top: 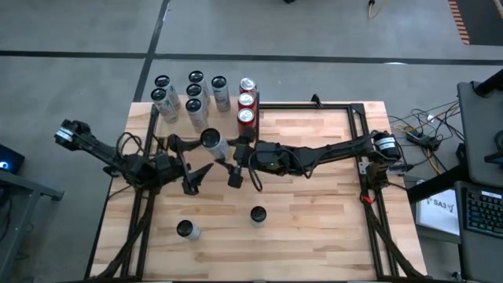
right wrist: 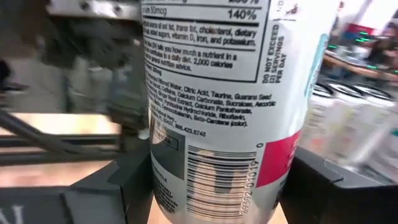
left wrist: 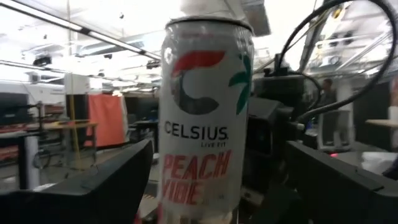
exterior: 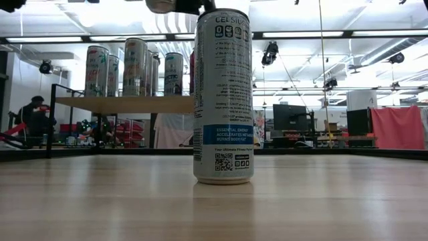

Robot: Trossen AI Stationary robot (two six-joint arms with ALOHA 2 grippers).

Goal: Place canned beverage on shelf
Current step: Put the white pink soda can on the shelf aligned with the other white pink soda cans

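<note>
High view: I see both arms meeting mid-surface (top: pixel 314 204) around one white can (top: pixel 212 144), just in front of the shelf (top: pixel 161 118), which carries white cans (top: pixel 192 98) and three red cans (top: pixel 247 101). Left claw (top: pixel 196 169) is beside the can with fingers spread apart; right claw (top: pixel 234 161) reaches in from the other side. Two loose cans (top: pixel 258 215) stand near the front edge.

Low view: a front can (exterior: pixel 223 94) fills the middle, the shelf (exterior: pixel 124 104) behind it.

Left wrist view: the Peach Vibe can (left wrist: pixel 205 112) stands between my left fingers (left wrist: pixel 99 186), gaps both sides, released.

Right wrist view: right fingers (right wrist: pixel 112 186) are clenched on the can (right wrist: pixel 217 106), grasping it.
</note>
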